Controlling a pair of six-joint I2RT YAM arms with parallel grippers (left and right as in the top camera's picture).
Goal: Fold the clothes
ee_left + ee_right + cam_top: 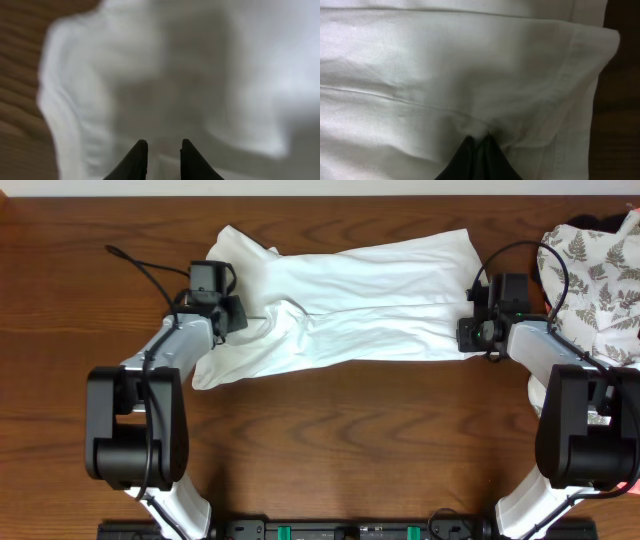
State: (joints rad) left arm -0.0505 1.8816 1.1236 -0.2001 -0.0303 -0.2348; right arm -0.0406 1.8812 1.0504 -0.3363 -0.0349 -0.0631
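Closest to the lens in the left wrist view, the left gripper (161, 161) shows two black fingertips (139, 162) standing slightly apart, with blurred white fabric showing in the gap. Whether they clamp that fabric I cannot tell.

From overhead, this gripper sits on the left end of the plain white short-sleeved cotton T-shirt (370, 290). The shirt lies stretched sideways across the far half of the brown wooden table (330, 440). Cloth bunches into a ridge just beside the fingers. The shirt's left edge is ragged: a sleeve pokes towards the far side, and a lower corner trails towards the left arm. Bare wood lies left of that edge, crossed by the left arm and its black cables (130, 260).

A long crease runs along the shirt's middle. A narrow strip of wood shows behind the shirt, and a broad stretch of bare wood lies in front of it, between the two arm bases.

At the right end the straight stitched hem is held by the right gripper (479, 147). Its fingers are clenched on the fabric near the hem, and puckers fan out from the tips. Dark wood shows past the hem's corner.

Further right, a crumpled white cloth with grey fern-leaf print (590, 270) lies just beside the right arm, well apart from the hem.
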